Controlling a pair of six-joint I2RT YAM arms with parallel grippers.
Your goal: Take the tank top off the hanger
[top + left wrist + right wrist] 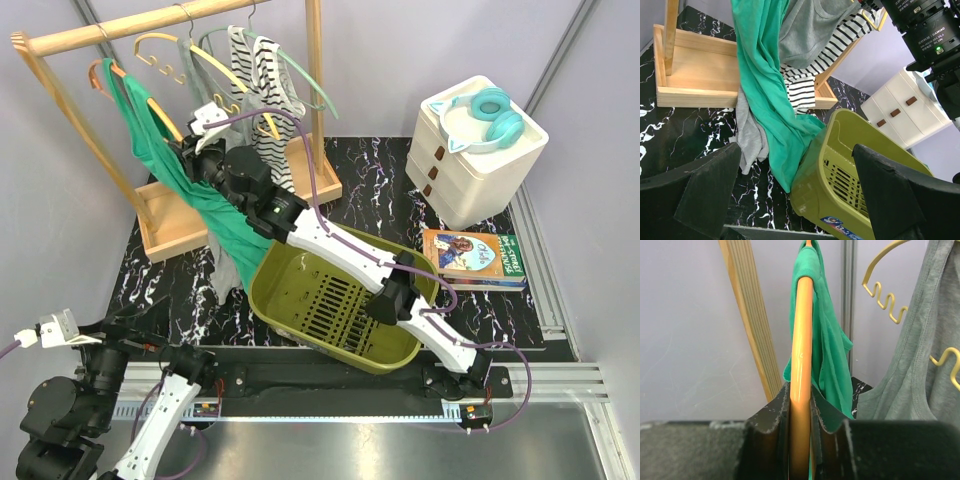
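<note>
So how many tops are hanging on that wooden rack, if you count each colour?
Green top: 1
Grey top: 1
Black-and-white striped top: 1
Total: 3

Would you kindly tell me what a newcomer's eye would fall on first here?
The bright green tank top draping from the wooden rack at the back left, trailing down to the olive basket mid-table. The right gripper is clamped on its orange hanger. Teal cat-ear headphones sit on the white drawer unit at the right.
</note>
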